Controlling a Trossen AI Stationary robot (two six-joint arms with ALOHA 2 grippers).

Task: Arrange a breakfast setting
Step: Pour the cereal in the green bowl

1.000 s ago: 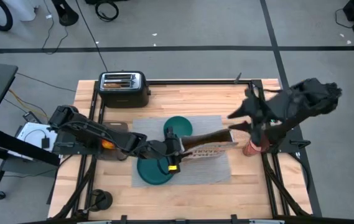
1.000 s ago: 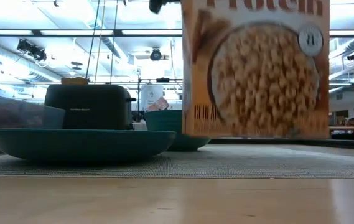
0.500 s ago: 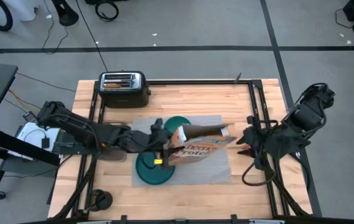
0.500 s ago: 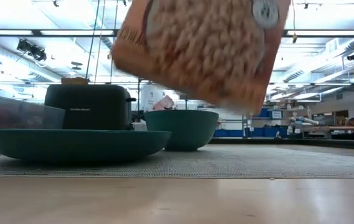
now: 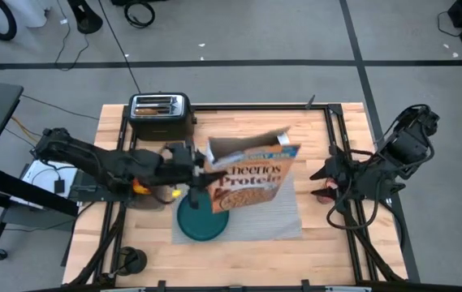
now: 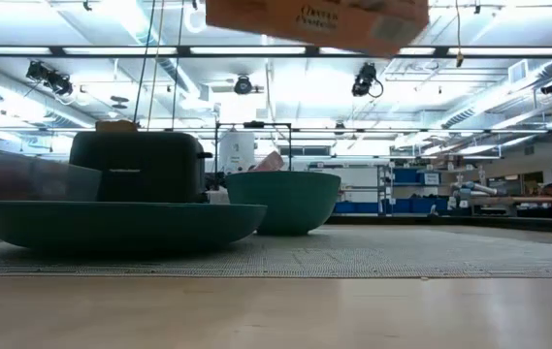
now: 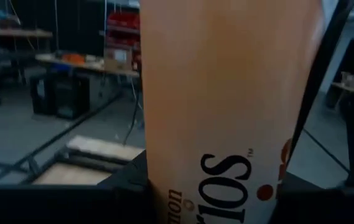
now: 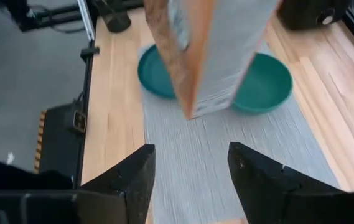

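Grey ribbed placemat (image 5: pixel 273 212), rectangular, woven-looking, lies flat mid-tabletop (image 5: pixel 239 130), light wood planks. On the placemat: round teal plate (image 5: pixel 200 225), shallow, matte, at the end nearest the left arm; smaller teal bowl (image 6: pixel 283 200), deep and smooth, stands just behind the plate, mostly hidden from above by the box. Orange cardboard cereal box (image 5: pixel 247 174), top flap open, cereal picture on its face, is tilted in the air above the placemat, clear of it. Left gripper (image 5: pixel 188 166) has jaws clenched on the box's end. Right gripper (image 8: pixel 189 171) sits off the placemat's far end, jaws released, nothing between them. Pink cup (image 5: pixel 321 195) barely shows beneath the right arm. Black two-slot toaster (image 5: pixel 161 114), boxy and glossy, stands behind the placemat at the tabletop's edge.
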